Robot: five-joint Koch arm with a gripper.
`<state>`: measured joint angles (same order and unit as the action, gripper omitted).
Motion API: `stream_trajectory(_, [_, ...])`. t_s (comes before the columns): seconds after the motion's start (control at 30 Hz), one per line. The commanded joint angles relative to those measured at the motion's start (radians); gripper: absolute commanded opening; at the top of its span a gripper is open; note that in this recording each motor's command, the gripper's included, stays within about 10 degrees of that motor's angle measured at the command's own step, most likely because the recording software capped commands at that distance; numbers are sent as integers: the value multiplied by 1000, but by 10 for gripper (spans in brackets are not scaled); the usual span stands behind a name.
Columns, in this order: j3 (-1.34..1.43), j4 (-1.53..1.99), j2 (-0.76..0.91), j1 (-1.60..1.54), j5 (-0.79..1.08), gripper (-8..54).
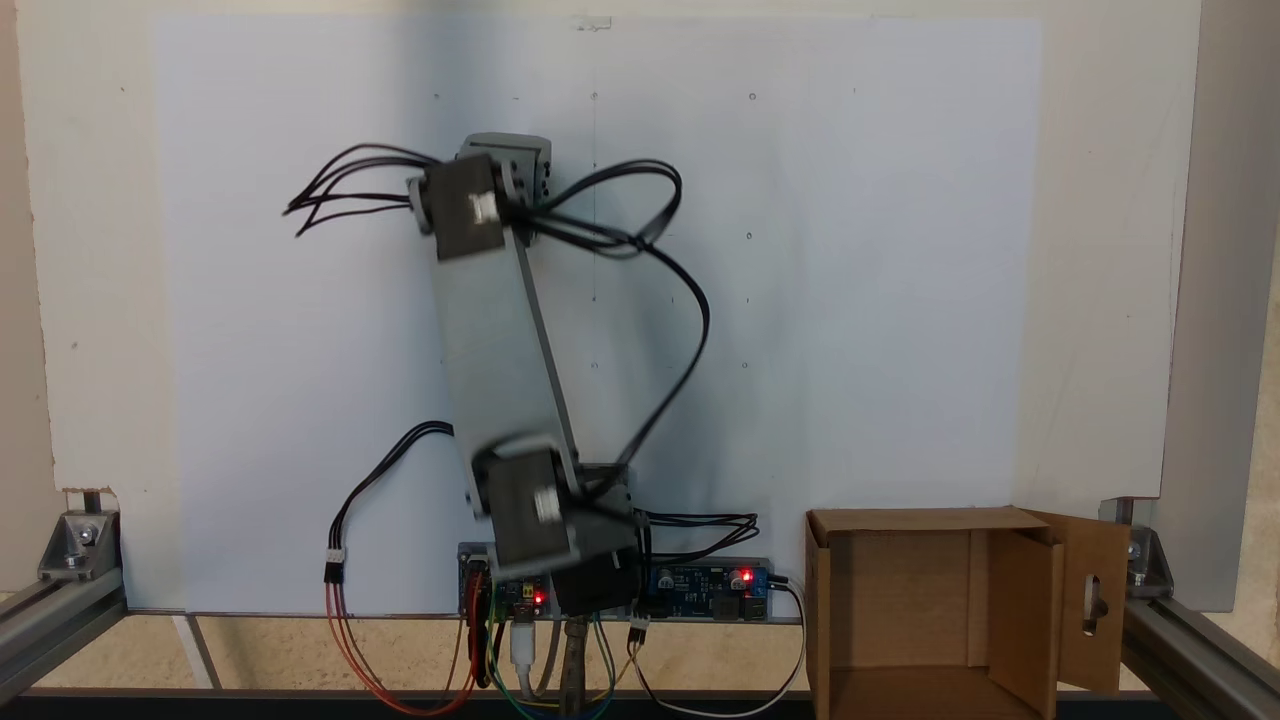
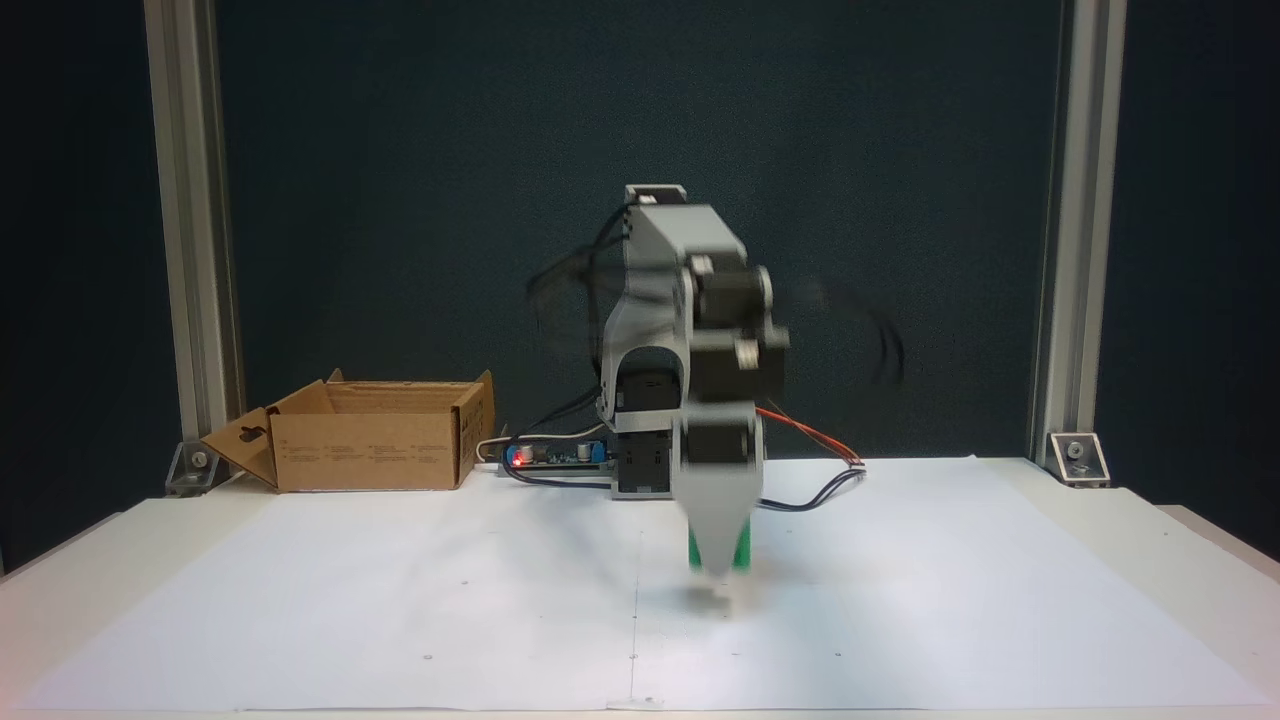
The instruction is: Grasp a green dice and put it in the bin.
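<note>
White paper [image 2: 400, 600] covers the bench [image 2: 1180, 540] in front of a dark backdrop, and the bin [image 2: 375, 440] stands at the paper's back edge, open at the top, one slotted flap folded out. Well apart from the bin, toward the middle of the paper, the end effector [image 2: 718, 560] hangs blurred just above the sheet. The green dice [image 2: 741, 550] shows as green slivers either side of the pale front jaw, clear of the paper, so the jaws appear clamped on it. The step in hand looks like the carry to the bin. Done well, it means keeping the squeeze firm, rising higher than the bin's rim before swinging across, and releasing only once above its open middle, away from the flaps.
</note>
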<state>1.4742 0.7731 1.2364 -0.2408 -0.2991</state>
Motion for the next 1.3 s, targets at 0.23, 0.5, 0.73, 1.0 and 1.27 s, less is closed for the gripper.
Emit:
stream_trajectory(0.23, [-31, 227, 469, 51, -41, 114])
stream_trajectory(0.5, [5, 252, 630, 357, 60, 114])
stream_trajectory(0.73, [14, 253, 746, 805, 333, 114])
stream_trajectory(1.0, [-6, 221, 742, 1380, 646, 114])
stream_trajectory(1.27, [-219, 218, 500, 1838, 759, 114])
